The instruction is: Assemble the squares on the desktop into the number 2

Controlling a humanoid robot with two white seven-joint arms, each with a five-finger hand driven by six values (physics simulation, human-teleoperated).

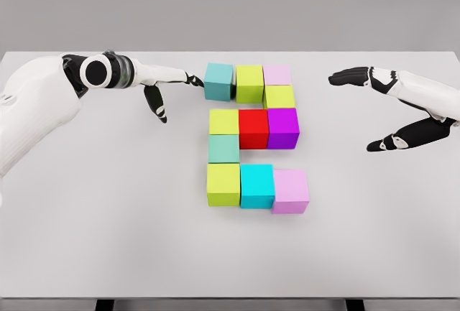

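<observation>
white desk (pixel 108 239), coloured cubes (pixel 251 138), grey wall (pixel 230 2)

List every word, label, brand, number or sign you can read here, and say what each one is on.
None: no printed text shows on the coloured blocks, the white table, or either arm. The only number-like form is the blocks' own arrangement, roughly a 2.
</observation>
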